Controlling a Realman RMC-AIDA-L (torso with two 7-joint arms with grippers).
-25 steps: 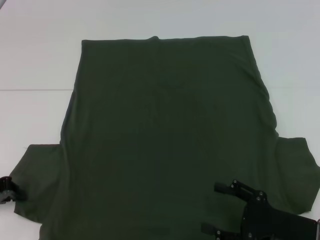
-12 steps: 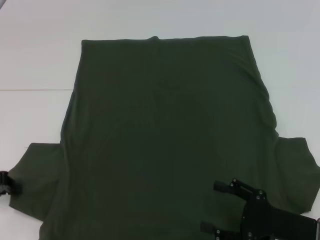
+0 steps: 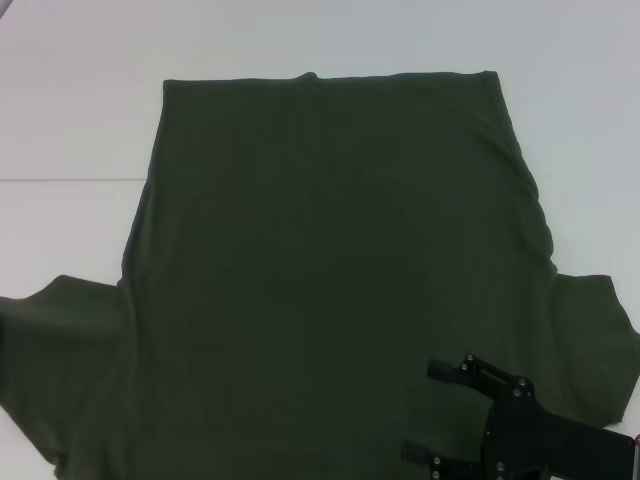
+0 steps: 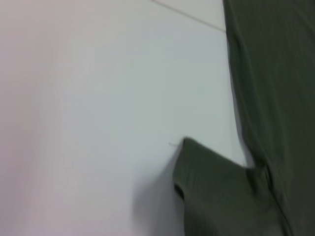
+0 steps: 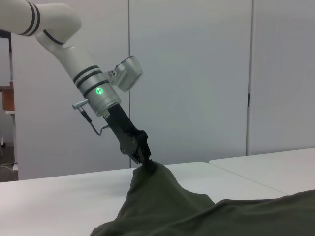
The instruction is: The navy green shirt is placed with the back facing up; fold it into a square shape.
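Pinching the left sleeve, the left claw (image 5: 146,164) held a peak of the navy green shirt (image 3: 330,260) raised off the white bench (image 3: 70,120), as the right wrist view showed; the fabric draped down from its closed fingertips into loose folds. In the head view that claw lay outside the frame, and only the lifted sleeve reached the lower left edge. The right claw (image 3: 440,415) hovered at the lower right of the head view over the shirt's near part, its two black fingers spread apart and gripping nothing. The shirt lay flat across the frame's centre, its near edge cut off at the bottom.
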